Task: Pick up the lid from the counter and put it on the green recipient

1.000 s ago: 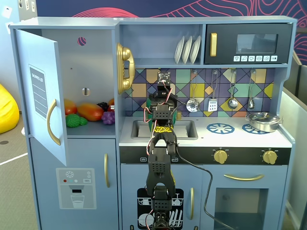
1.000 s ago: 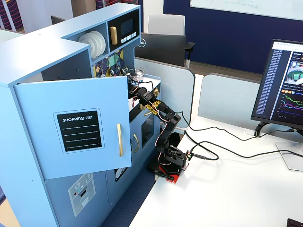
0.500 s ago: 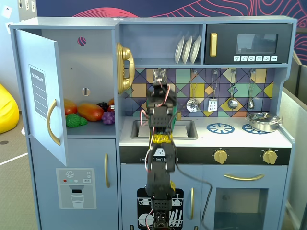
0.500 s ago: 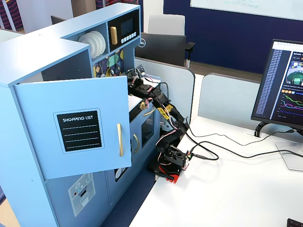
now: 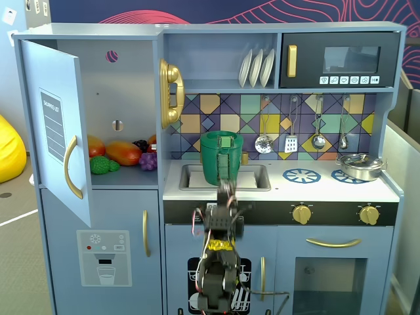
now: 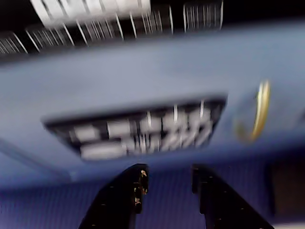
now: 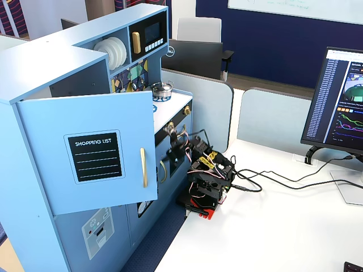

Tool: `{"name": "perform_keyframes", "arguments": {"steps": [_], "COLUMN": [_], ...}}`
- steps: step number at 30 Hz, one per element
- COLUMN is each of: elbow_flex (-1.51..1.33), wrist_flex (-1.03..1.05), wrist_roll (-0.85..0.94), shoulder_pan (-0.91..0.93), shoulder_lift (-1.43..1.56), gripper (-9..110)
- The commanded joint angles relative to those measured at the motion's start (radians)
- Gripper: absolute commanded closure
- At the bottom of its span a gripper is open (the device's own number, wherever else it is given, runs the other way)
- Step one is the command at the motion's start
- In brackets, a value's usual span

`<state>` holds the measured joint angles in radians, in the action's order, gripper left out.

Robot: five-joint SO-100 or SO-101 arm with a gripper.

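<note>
**Jaws empty and apart, lid looks already on the pot**

Gripper (image 6: 167, 172) in the wrist view: jaws spread, nothing between them. That view is smeared. It faces the blue cabinet front (image 6: 143, 86) with a dark printed panel (image 6: 138, 131) and a gold handle (image 6: 259, 112); no task item shows there.

Arm (image 5: 220, 262) stands folded low in front of the toy kitchen, base on the white desk (image 7: 272, 226) in a fixed view, below the level of the tabletop (image 5: 328, 190).

Next back: green recipient (image 5: 222, 161) stands upright in the sink (image 5: 252, 177), strap handle facing the camera. It lies up and straight behind the arm in that view, roughly on the arm's centre line.

Lid (image 5: 223, 139): a pale green rectangular grip shows at the pot's top, so my read is that it sits on the pot. Can't tell how squarely it is seated. No loose green disc visible on the tabletop.

Far right: silver pot (image 5: 359, 165) on a burner ring, well apart from the green one.

Judgement: placement looks done; any next reach would go up and forward over the sink edge.
</note>
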<state>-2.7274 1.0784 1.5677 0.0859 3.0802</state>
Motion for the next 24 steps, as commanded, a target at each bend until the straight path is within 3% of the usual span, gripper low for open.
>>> {"name": "perform_keyframes", "arguments": {"steps": [1,9,16,24], "elbow_flex": [-0.222,-0.270,-0.270,-0.270], "wrist_flex": [-0.061,0.120,0.420,0.454], "wrist_roll": [-0.080,-0.224,-0.160,-0.052], "shoulder_pan": [-0.011,-0.064,-0.035,0.005], "shoulder_lift": [0.044,0.035,0.098,0.098], "gripper": [101,101,101,100]}}
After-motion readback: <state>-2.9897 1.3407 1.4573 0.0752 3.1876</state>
